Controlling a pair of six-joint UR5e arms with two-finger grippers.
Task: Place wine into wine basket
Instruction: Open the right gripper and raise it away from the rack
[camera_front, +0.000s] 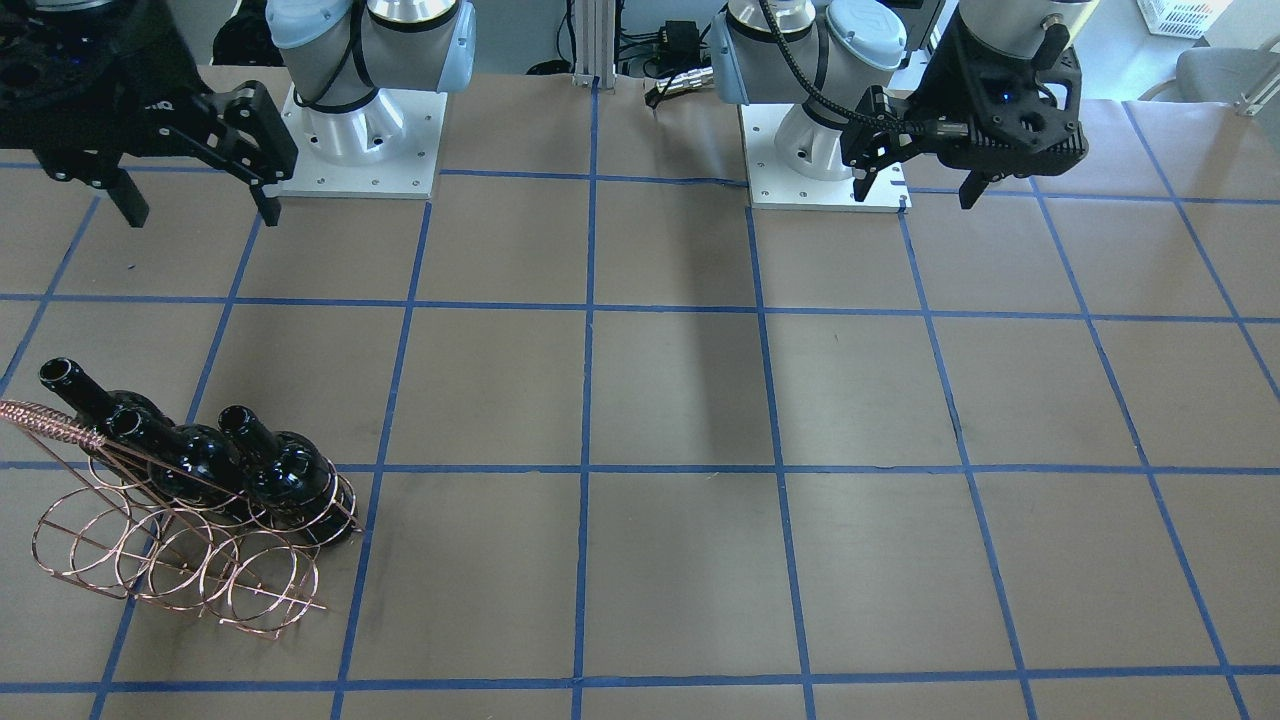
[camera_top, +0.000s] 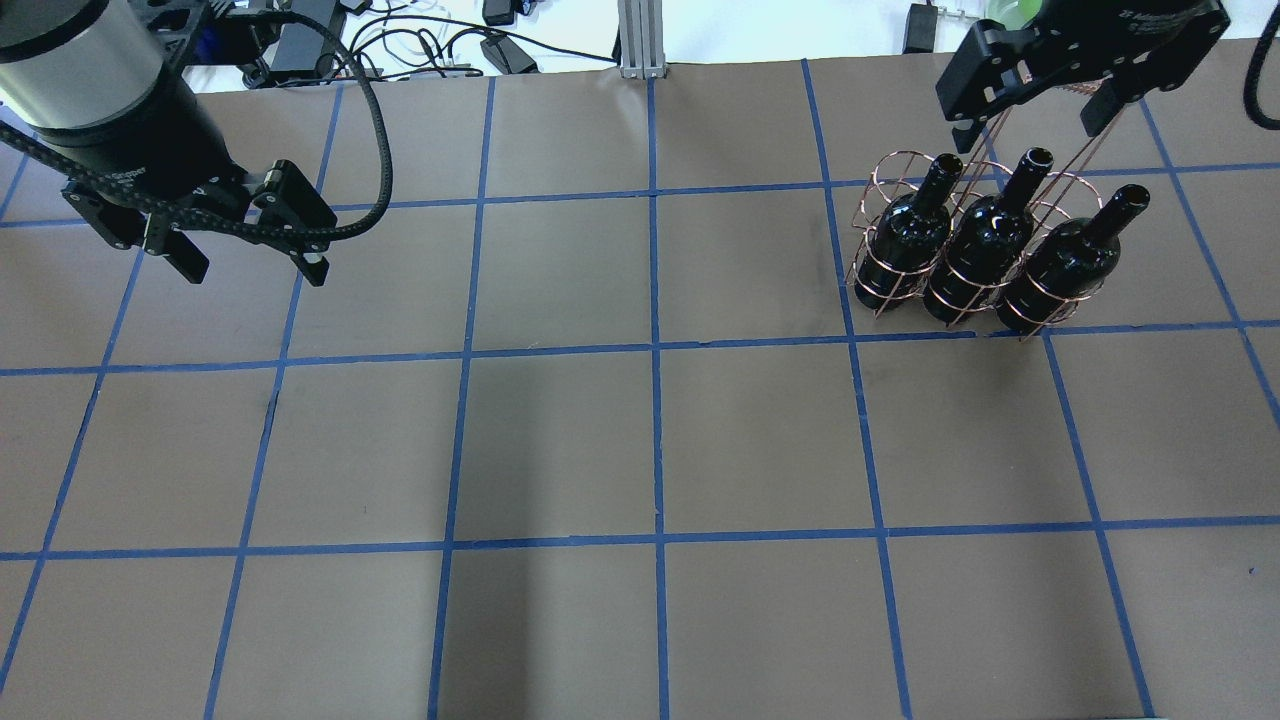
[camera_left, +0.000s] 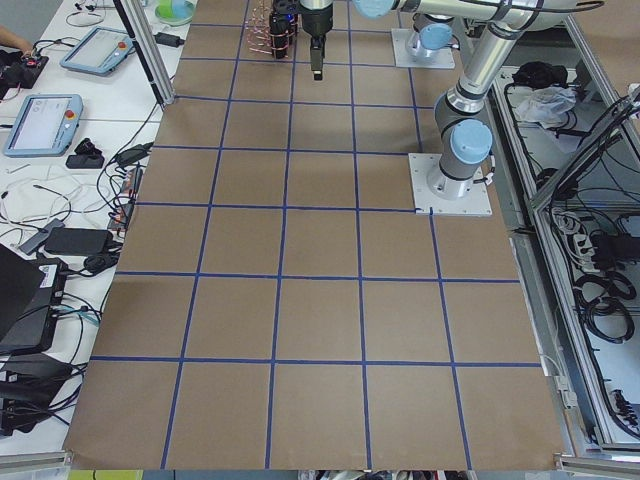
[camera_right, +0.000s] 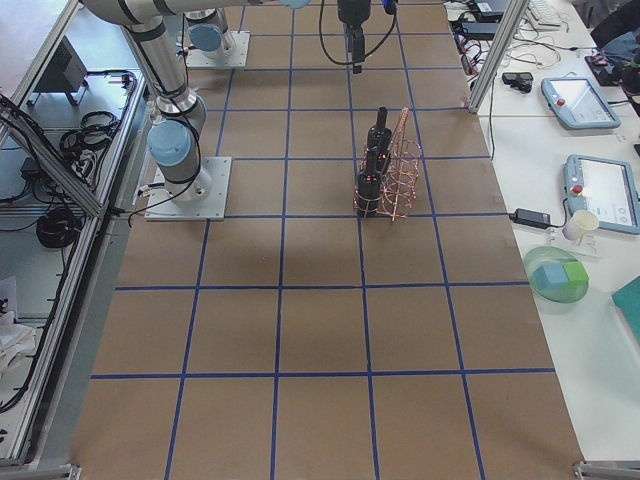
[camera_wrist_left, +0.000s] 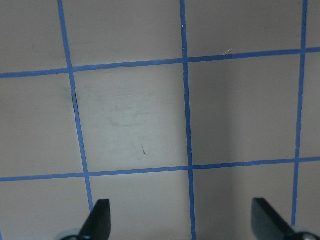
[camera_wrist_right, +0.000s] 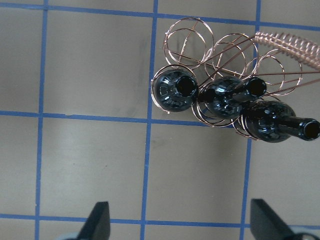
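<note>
Black glass wine bottles (camera_top: 980, 255), three alike, lean in the wine basket (camera_front: 180, 560), in the row on the robot's side; the places beyond them are unfilled. The work looks finished, so the danger lies in leaving. A low sideways move could hook a neck or the twisted handle (camera_wrist_right: 290, 45) and pull the light basket over. The right gripper (camera_wrist_right: 180, 217) hangs above the bottles, released and holding nothing. The left gripper (camera_top: 250, 268), well apart, is spread too.
</note>
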